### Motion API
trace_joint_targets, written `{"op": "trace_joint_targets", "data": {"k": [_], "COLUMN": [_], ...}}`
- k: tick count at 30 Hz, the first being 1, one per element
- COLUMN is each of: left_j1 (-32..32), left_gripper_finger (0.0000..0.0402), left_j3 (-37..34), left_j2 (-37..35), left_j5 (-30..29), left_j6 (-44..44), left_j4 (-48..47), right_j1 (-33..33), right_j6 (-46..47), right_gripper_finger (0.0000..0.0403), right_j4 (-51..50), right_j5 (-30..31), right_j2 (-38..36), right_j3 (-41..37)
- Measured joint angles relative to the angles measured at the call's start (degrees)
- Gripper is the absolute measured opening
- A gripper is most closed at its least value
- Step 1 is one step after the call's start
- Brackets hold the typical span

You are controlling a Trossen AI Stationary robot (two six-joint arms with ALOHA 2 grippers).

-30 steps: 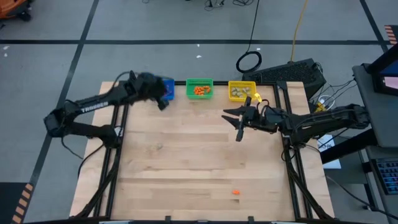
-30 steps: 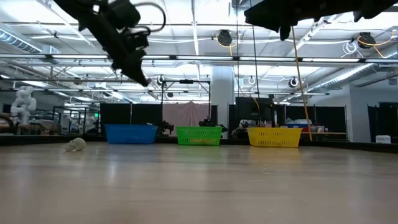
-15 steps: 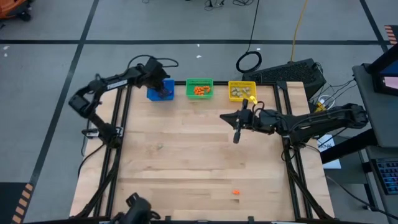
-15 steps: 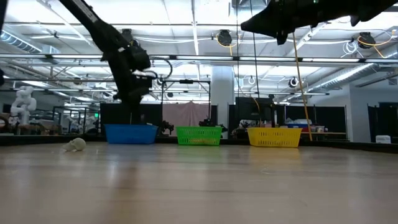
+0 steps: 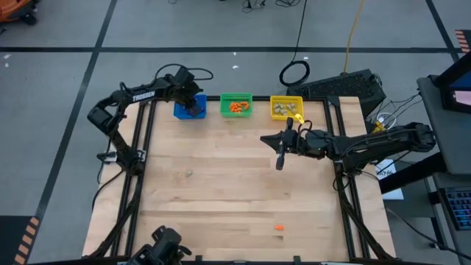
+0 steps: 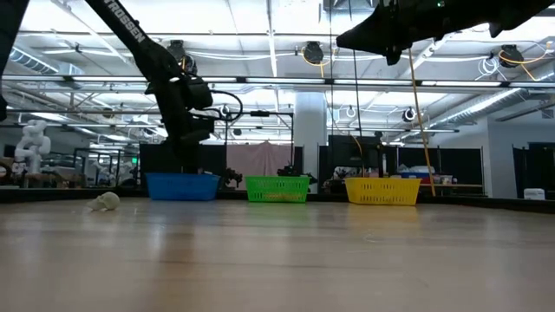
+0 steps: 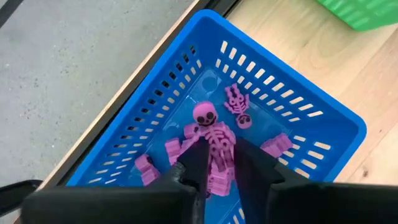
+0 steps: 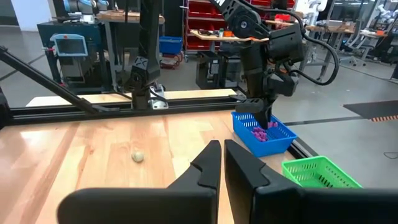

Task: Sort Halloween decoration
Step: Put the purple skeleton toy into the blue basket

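My left gripper (image 7: 222, 163) reaches down into the blue bin (image 5: 181, 110), (image 7: 292, 118) at the table's far left and is opening around a purple skeleton trinket (image 7: 214, 138). More purple trinkets (image 7: 237, 106) lie on the bin's floor. My right gripper (image 5: 280, 156), (image 8: 222, 163) is shut and hangs empty above the table's middle right. An orange trinket (image 5: 280, 227) lies near the near edge. A pale trinket (image 5: 188, 174), (image 6: 106, 201) lies on the left half of the wood. My left gripper lets go of the purple skeleton, with its ribcage and lower body (image 7: 219, 149) between the two fingers, coming from above and pointing down. The skull (image 7: 204, 114) sticks out past the fingertips. Whether the skeleton touches the bin's floor cannot be told.
The green bin (image 5: 236, 105) with orange trinkets and the yellow bin (image 5: 286, 107) with pale ones stand in a row with the blue one along the far edge. Bare wood spreads between the bins and the near edge. A dark object (image 5: 163, 246) pokes in at the near edge.
My left arm has come down into the blue bin, its gripper now pointing straight down.
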Motion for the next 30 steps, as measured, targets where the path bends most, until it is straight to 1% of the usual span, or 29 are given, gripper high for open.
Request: {"op": "trace_joint_targets", "data": {"k": [3, 6, 10, 13, 17, 20, 23, 26, 30], "left_j1": [0.0, 0.0, 0.0, 0.0, -0.06, -0.07, -0.07, -0.08, -0.04], "left_gripper_finger": [0.0084, 0.0091, 0.0083, 0.0072, 0.0072, 0.0091, 0.0121, 0.015, 0.0164], "left_j3": [0.0, 0.0, 0.0, 0.0, 0.0, 0.0, 0.0, 0.0, 0.0], "left_j2": [-0.01, -0.26, -0.55, -0.57, -0.57, -0.57, -0.57, -0.57, -0.57], "left_j5": [-0.06, -0.29, -1.04, -1.27, -4.18, -5.66, -6.48, -9.27, -13.5], "left_j6": [-0.92, -1.73, -1.68, -0.42, -0.35, -0.38, -0.84, -3.22, -3.43], "left_j4": [-0.05, -0.05, -0.56, -2.8, -4.32, -4.33, -4.3, -4.23, -4.25], "right_j1": [0.0, 0.0, 0.0, 0.0, 0.0, 0.01, 0.0, 0.0, 0.02], "right_j6": [0.0, 0.09, 0.85, 1.27, 1.28, 1.28, 1.29, 1.29, 1.29], "right_gripper_finger": [0.0008, 0.0009, 0.0009, 0.0009, 0.0009, 0.0009, 0.0009, 0.0009, 0.0009], "right_j4": [-0.38, -1.04, -1.71, -2.14, -2.33, -2.45, -2.63, -2.89, -3.04], "right_j5": [-0.01, -0.02, -0.02, -0.02, -0.02, -0.02, -0.02, -0.02, -0.02], "right_j2": [0.0, 0.0, 0.0, 0.0, 0.0, 0.0, 0.0, 0.0, 0.0], "right_j3": [0.0, 0.0, 0.0, 0.0, 0.0, 0.0, 0.0, 0.0, 0.0]}}
